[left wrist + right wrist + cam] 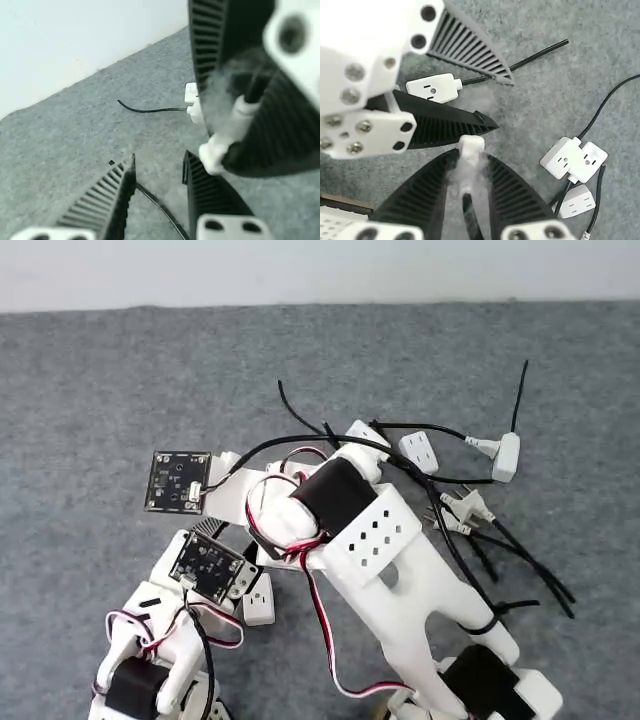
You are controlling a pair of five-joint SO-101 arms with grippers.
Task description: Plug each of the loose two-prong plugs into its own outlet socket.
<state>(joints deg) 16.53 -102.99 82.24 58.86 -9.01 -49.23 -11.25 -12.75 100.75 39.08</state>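
On the grey table (120, 370), we find two white arms crowded together near the middle. The right pincer (470, 159) is pinching a white plug (470, 144) between its black fingers (420, 200), and the plug's tip pokes out just past the fingertips.

From the left wrist we see that plug held close ahead of the left pincer (159, 156). The left pincer's two fingers stand spread apart, with bare table and a thin black cord (155, 202) between them.

From the right wrist, a lone socket (432, 87) lies flat on the table, its cord trailing away. It appears in the gap between the left pincer's spread fingers, though we cannot tell whether either finger touches it.

Off to one side in that view, paired sockets (572, 160) sit touching each other, with a third socket (575, 200) just beside them.

From above, we count two loose plugs (462, 510) lying side by side among tangled black cords to the right of the arms. A further plug (505, 455) lies near them. A small socket block (258, 600) rests beside the lower arm, between the two arms.
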